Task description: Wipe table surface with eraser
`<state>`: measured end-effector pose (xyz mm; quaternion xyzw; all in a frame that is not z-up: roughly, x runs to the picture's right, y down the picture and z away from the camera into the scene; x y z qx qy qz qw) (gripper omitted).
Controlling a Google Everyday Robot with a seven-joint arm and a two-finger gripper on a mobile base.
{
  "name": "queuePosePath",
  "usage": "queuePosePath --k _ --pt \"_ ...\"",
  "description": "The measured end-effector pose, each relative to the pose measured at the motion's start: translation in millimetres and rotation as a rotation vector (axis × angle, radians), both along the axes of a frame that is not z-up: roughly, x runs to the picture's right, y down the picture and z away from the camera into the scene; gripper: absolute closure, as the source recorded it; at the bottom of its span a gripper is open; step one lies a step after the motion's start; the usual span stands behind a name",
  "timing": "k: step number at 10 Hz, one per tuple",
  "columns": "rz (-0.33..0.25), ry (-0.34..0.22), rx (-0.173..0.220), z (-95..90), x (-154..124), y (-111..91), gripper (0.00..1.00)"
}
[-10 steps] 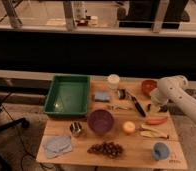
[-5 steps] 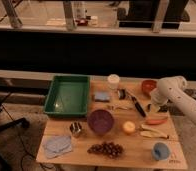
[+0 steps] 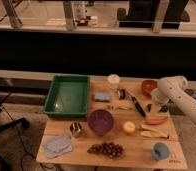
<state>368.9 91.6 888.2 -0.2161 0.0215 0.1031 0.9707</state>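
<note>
Gripper hangs low at the end of the white arm, over the far right part of the table surface, just on the near side of the red bowl. Its lower end merges with dark shapes at the table, and though it is open, I cannot tell whether it touches the wood.

In the camera view, the eraser appears as a small dark block with a paler edge. It lies leftward of the gripper and a little farther back, just beside the white cup. The black-handled tool lies slantwise between eraser and gripper, so a straight reach would cross it, and coming in from above looks safer. The light-blue pad sits beyond the eraser on the far side from the gripper, toward the green tray.

The eraser's long axis is too small to make out, and its base blends into the cup's shadow. The arm is cut off at the right edge.
</note>
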Motion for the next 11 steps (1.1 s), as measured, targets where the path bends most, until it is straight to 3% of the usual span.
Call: queuePosePath --k 11 --pt "0.006 0.044 -0.112 18.0 29.9 13.9 0.20"
